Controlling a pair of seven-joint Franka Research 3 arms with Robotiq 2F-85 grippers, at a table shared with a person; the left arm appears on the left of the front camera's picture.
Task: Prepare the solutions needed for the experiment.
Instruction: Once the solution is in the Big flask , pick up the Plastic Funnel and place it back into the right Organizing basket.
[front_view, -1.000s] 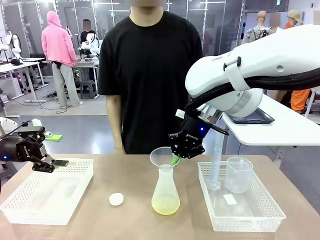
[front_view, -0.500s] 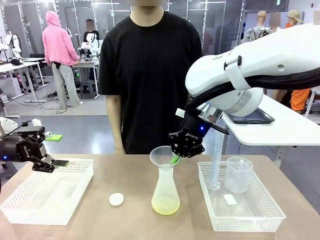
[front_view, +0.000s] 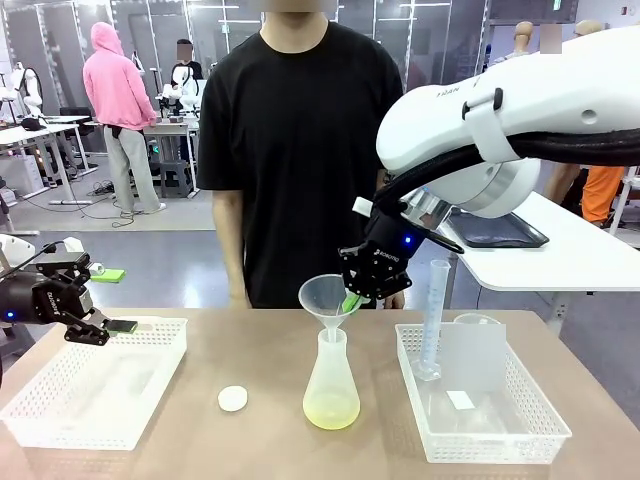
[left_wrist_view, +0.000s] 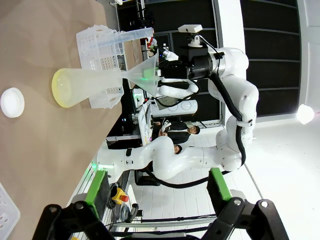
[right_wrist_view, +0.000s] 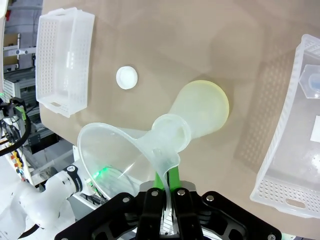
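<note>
Clear funnel (front_view: 326, 293) pinched by right end effector (front_view: 352, 301) hangs over flask (front_view: 331, 375) of solution (front_view: 331, 412).

- Robotics lab in an open hall: a big white robot arm (front_view: 520, 110) reaches over a tan counter (front_view: 250, 440).
- Chemistry gear on the counter: cone-shaped flask (front_view: 331, 375) holding pale yellow liquid (front_view: 331, 412), clear funnel (front_view: 325, 296), tall measuring cylinder (front_view: 434, 315), white plastic baskets (front_view: 60, 425).
- Behind: more white tables (front_view: 570, 265), grey floor (front_view: 170, 250) with loose cables (front_view: 100, 188), and a person in a pink hoodie (front_view: 115, 100) standing at a bench.
</note>
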